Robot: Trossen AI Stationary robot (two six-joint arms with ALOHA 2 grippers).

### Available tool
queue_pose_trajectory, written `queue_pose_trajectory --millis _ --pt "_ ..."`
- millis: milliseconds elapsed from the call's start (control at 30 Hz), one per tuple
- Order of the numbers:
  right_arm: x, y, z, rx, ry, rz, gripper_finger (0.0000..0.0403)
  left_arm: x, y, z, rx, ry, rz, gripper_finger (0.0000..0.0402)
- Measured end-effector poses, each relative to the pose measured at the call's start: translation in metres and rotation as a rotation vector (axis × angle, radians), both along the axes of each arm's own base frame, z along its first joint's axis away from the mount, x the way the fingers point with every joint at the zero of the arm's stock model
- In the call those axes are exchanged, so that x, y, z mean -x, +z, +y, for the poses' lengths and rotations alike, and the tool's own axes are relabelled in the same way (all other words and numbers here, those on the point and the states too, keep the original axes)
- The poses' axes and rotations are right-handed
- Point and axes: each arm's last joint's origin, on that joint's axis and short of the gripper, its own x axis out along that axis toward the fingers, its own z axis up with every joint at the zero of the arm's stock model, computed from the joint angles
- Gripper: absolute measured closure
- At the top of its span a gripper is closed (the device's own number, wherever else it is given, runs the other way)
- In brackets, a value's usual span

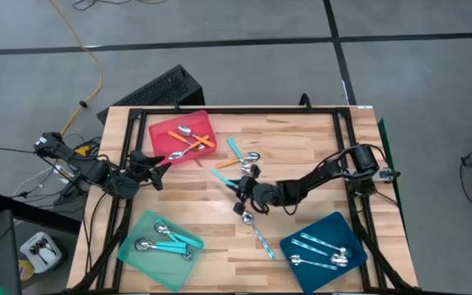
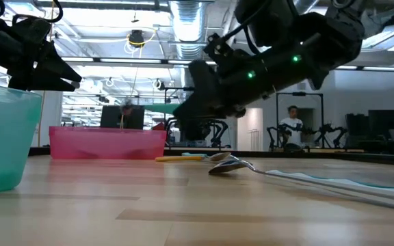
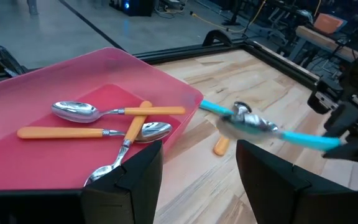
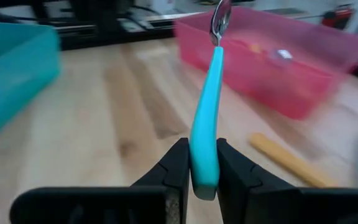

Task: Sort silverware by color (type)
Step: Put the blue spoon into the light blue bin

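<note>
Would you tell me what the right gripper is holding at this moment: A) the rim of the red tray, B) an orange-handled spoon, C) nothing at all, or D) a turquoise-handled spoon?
D: in the right wrist view the right gripper is shut on the turquoise-handled spoon, whose handle stands clamped between its fingers with the metal bowl pointing away towards the red tray.

A light wooden-slat table [image 1: 301, 139] carries three flat plastic trays, red [image 1: 164, 131], mint-green [image 1: 142, 256] and dark-blue [image 1: 344, 227], plus loose metal-bowled spoons: orange-handled [image 1: 238, 161], turquoise-handled [image 1: 234, 147] and pale-blue patterned [image 1: 259, 234].
</note>
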Motion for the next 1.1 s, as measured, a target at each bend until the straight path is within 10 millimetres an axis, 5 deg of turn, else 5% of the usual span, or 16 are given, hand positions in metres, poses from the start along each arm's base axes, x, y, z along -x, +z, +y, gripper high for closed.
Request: queue_pose_trajectory --millis 433,767,1100 --pt "-0.01 0.009 0.008 -0.08 0.226 -0.009 0.0326 0.0 0.002 0.001 -0.04 0.016 0.003 0.0212" --pt "-0.012 0.013 0.009 -0.082 0.225 -0.027 0.0326 0.001 0.037 0.003 -0.102 0.01 -0.004 0.0212" --pt "-0.065 0.025 0.019 -0.017 0.315 0.056 0.0326 0.001 0.034 0.012 -0.084 0.049 0.061 0.0212"
